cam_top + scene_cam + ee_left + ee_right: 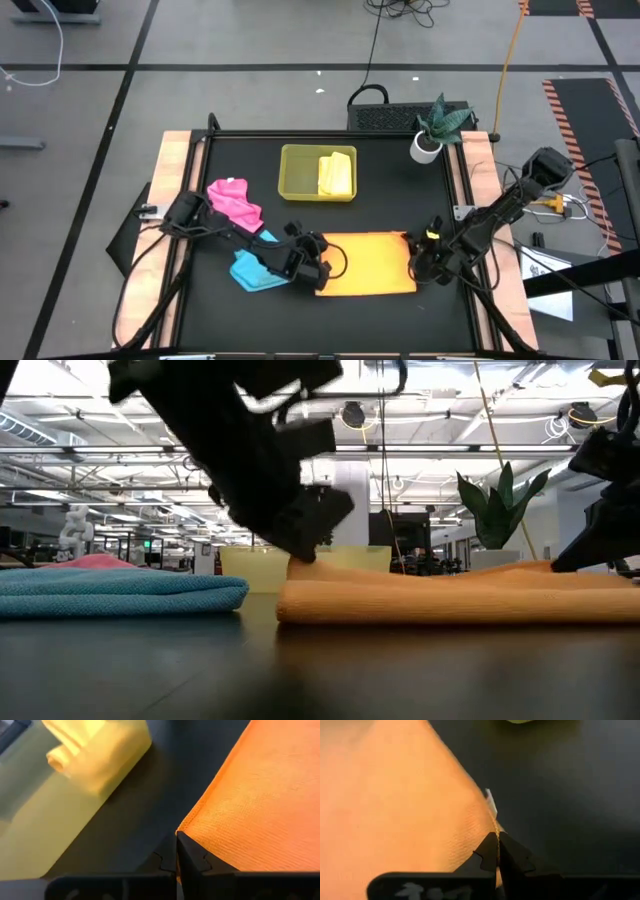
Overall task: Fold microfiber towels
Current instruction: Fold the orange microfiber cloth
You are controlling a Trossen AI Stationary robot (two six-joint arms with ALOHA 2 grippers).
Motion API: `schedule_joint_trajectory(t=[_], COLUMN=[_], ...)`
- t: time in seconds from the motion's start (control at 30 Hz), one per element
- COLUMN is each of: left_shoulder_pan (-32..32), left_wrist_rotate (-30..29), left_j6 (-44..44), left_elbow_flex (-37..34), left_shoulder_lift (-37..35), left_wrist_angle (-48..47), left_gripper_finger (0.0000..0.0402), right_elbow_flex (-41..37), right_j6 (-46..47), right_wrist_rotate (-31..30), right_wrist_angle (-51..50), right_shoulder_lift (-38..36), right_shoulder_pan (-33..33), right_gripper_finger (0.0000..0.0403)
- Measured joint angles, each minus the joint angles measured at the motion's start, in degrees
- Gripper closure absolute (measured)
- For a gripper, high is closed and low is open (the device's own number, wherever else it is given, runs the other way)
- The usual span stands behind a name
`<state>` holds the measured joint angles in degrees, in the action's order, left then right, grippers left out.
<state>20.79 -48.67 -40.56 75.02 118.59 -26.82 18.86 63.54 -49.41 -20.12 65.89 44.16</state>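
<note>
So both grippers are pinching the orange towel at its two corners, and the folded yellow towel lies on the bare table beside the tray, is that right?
Not quite: the yellow towel lies inside the tray, not beside it, as the high view shows. The rest holds: the left gripper and the right gripper are both shut on corners of the orange towel.

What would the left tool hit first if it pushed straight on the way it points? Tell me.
Judging by the left wrist view, the left tool, shut on the orange towel's corner, points down toward the tabletop at the towel's edge. Likely the tabletop; depth is unclear.
</note>
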Motion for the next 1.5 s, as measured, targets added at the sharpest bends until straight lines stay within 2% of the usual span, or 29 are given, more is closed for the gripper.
schedule_joint_trajectory(t=[0.3, 0.5, 0.63, 0.77, 0.93, 1.0, 1.13, 1.3, 1.4, 1.5], left_shoulder_pan=[-2.2, -2.9, -3.2, -3.1, -3.1, -3.3, -4.4, -6.1, -5.6, -4.9], left_wrist_rotate=[1.1, 3.0, 5.5, 5.6, 6.3, 7.6, 9.2, 10.3, 10.5, 13.0], left_j6=[3.2, 2.9, 2.8, 0.4, -1.6, -2.0, -2.3, -5.3, -4.9, -1.7], left_elbow_flex=[-3.6, -4.5, -4.5, -4.4, -4.4, -4.4, -4.4, -4.5, -4.4, -4.2], left_shoulder_lift=[0.2, 0.2, -1.2, -4.9, -8.8, -9.4, -9.2, -8.5, -8.5, -7.7], left_wrist_angle=[9.0, 8.9, 6.6, 2.7, 0.1, -0.1, -0.7, -2.2, 1.2, 6.7], left_gripper_finger=[0.0382, 0.038, 0.038, 0.038, 0.0376, 0.0362, 0.0304, 0.0237, 0.0219, 0.0216], right_elbow_flex=[-3.2, -3.2, -3.2, -3.2, -3.0, -2.9, -2.9, -2.9, -3.5, -6.4], right_j6=[3.4, 2.3, 0.4, -1.8, -4.7, -4.9, -8.4, -15.8, -19.6, -21.7], right_wrist_rotate=[0.4, 0.0, -0.1, -0.1, -0.2, -0.3, 0.0, 0.2, 0.6, 2.8], right_wrist_angle=[0.0, 0.4, 1.7, 2.0, 2.0, 2.6, 5.4, 14.0, 21.1, 29.0], right_shoulder_lift=[0.0, 0.0, 0.0, -0.1, -3.4, -5.2, -8.3, -8.9, -7.4, -5.0], right_shoulder_pan=[-1.5, -1.7, -2.6, -3.3, -3.1, -3.1, -3.1, -2.8, -2.8, -5.3], right_gripper_finger=[0.0403, 0.0396, 0.0373, 0.0339, 0.0314, 0.0313, 0.0316, 0.0324, 0.0331, 0.0345])
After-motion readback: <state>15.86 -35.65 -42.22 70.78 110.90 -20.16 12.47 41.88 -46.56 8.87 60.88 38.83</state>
